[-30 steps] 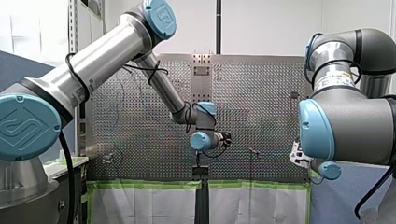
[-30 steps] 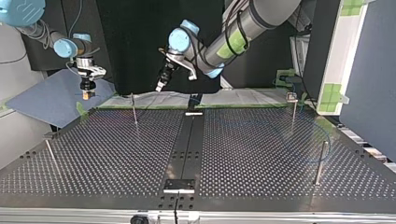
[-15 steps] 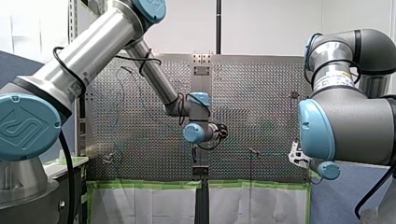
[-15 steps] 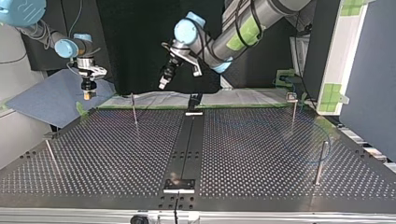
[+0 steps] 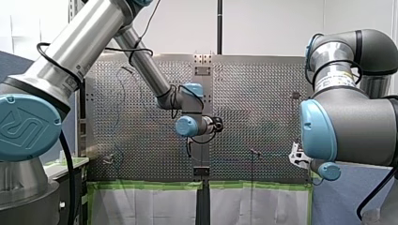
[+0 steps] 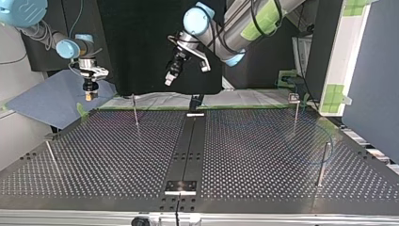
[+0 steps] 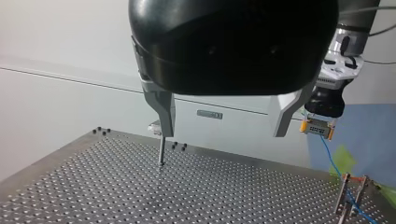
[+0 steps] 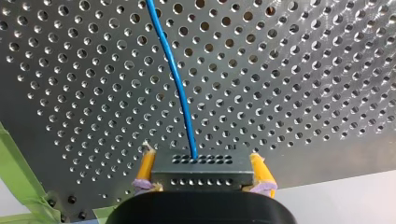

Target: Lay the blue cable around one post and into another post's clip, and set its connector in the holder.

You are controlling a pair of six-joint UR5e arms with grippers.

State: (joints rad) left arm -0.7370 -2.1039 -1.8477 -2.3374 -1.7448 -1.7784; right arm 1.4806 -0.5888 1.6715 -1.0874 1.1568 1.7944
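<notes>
My right gripper is shut, its yellow pads clamping a grey connector. The blue cable runs from the connector away over the perforated table. In the top view this gripper hangs with the connector above the table's far left corner. My left gripper hovers high over the far middle of the table, open and empty. In the left wrist view its metal fingers stand wide apart, and the connector shows beyond them with the cable dropping to a clip post.
Thin posts stand on the table at the far left, near left, far right and near right. A black strip runs down the middle, with a holder block at its near end.
My left arm has lifted its gripper higher and a little toward the top view's right. My right arm has stayed still with the connector.
</notes>
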